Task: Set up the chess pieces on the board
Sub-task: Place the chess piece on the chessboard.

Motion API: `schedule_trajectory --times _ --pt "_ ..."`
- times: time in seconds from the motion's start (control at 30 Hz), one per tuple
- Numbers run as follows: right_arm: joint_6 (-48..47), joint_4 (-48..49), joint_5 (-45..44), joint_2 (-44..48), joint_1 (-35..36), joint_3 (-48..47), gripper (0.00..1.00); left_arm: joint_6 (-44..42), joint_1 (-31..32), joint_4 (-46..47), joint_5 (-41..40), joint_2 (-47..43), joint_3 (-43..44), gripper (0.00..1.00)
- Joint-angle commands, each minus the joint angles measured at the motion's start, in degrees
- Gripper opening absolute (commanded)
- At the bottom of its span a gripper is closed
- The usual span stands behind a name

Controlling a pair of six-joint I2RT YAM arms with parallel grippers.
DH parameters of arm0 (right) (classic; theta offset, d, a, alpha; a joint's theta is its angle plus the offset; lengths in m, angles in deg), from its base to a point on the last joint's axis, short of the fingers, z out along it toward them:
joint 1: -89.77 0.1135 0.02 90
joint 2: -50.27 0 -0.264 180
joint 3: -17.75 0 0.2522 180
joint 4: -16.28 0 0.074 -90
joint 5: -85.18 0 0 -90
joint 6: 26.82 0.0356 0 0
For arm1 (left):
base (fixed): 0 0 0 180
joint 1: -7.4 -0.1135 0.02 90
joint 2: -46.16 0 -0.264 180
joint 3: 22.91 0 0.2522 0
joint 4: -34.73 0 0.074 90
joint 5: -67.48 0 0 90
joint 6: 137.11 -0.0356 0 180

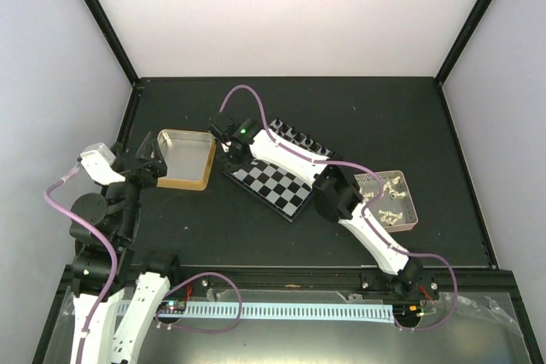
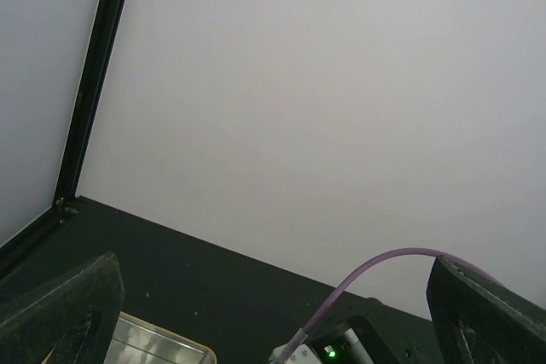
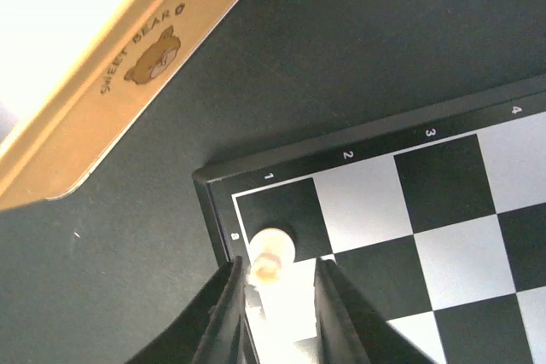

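One chessboard, one yellow-rimmed tin and one pink tray. One cream-white chess piece stands on the chessboard's corner square. More cream-white pieces fill the tray and black pieces line the chessboard's far edge, both too small to count.

Dark table, yellow-rimmed tin at left, chessboard in the middle, pink tray at right

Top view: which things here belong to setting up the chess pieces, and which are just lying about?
Belong: board; black pieces; cream pieces; their pink tray; right hand.
Lying about: yellow-rimmed tin; white slotted strip.
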Motion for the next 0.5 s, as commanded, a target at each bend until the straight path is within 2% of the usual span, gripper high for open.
schedule_trajectory --times 0.0,0.3,0.47 --pt "-0.02 -1.92 -0.48 -0.35 -0.34 -1.52 0.29 -1.05 -0.46 -1.28 0.01 -0.48 1.64 0.99" --pt "0.60 -0.52 0.40 1.49 -0.33 1.12 0.31 -1.24 -0.44 -2.47 1.10 -0.10 2.27 0.99" --pt "1.71 0.17 0.70 6.01 -0.56 4.65 0.32 -1.24 -0.45 -4.35 5.66 1.94 2.85 0.99"
